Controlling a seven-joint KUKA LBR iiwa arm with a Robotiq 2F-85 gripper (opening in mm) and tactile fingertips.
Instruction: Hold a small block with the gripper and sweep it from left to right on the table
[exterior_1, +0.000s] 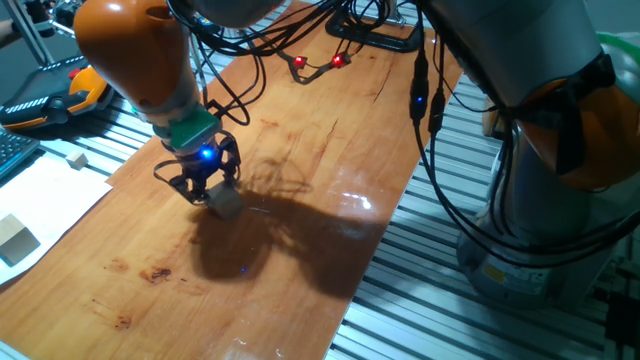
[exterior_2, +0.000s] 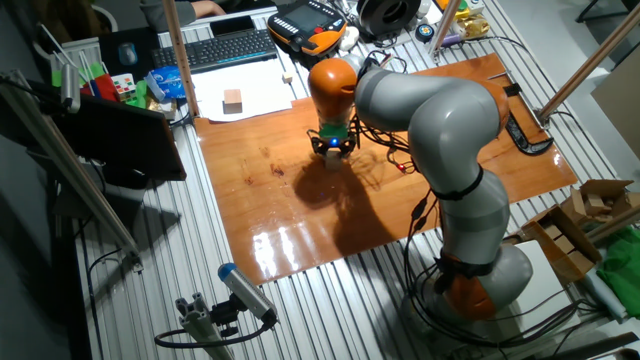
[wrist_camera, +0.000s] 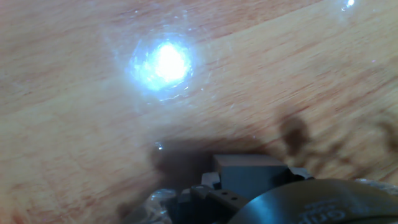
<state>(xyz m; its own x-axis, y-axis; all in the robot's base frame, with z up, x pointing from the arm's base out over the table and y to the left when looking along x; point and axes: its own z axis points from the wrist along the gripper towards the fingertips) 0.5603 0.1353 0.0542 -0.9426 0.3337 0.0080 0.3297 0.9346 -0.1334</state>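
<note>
Glossy reddish-brown table fills the hand view, a bright blue-white glare spot on its grain just ahead of the fingers, while the dark gripper body crowds the bottom edge. At the fingertips, the gripper is clamped on the small block, which sits between the two black fingers, its lower face at or just above the board; contact with the wood cannot be confirmed. In the hand view the block shows as a grey, shadowed face directly in front of the fingers. Just above the fingers a blue light glows, topped by a teal-green band and the orange arm segment. Beneath and beyond the fingers a broad dark shadow of the arm spreads over the board. From the other fixed view, the gripper hangs over the far half of the table, with the grey arm arching back to its base. Well apart from the fingers, off the board, a larger pale wooden block lies on white paper, and a tinier cube rests farther off on the grey slats.
</note>
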